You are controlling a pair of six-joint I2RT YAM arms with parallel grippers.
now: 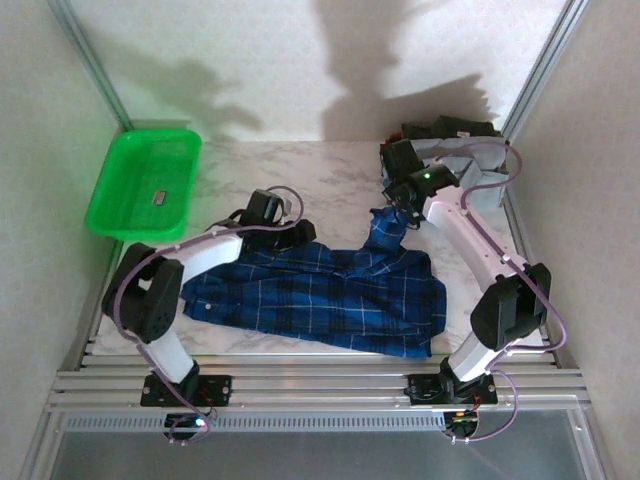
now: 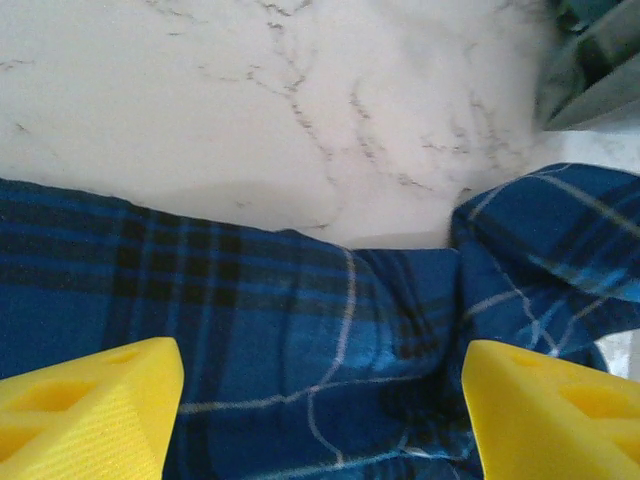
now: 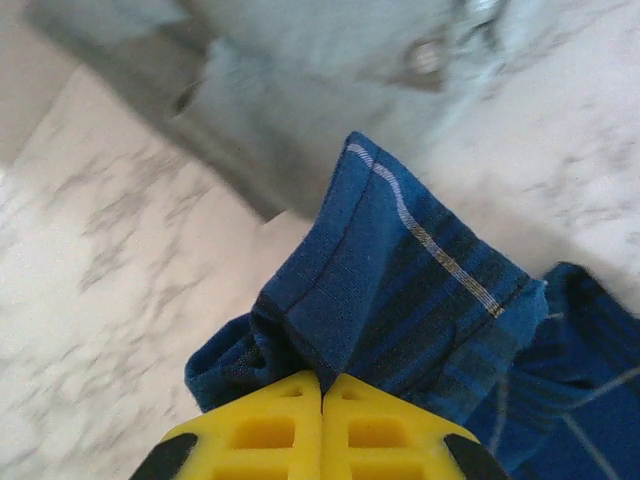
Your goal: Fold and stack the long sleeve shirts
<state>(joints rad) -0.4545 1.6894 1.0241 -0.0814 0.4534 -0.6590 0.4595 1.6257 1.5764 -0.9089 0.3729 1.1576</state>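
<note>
Plaid shirt [image 1: 330, 295] lying partly folded right of the basket [image 1: 120, 215], my right gripper [image 3: 322, 390] clenched on its raised corner, my left gripper [image 2: 320, 400] released over its edge; folding apparently begun, stacking with other shirts [image 1: 460, 150] undone.

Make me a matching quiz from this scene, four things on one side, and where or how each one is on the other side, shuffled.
1 left gripper
2 right gripper
3 green basket
4 grey shirt

A far right of the table
B shut on the plaid shirt
C far left of the table
D open over the plaid shirt

Pairs: 1-D, 2-B, 3-C, 4-A
</note>
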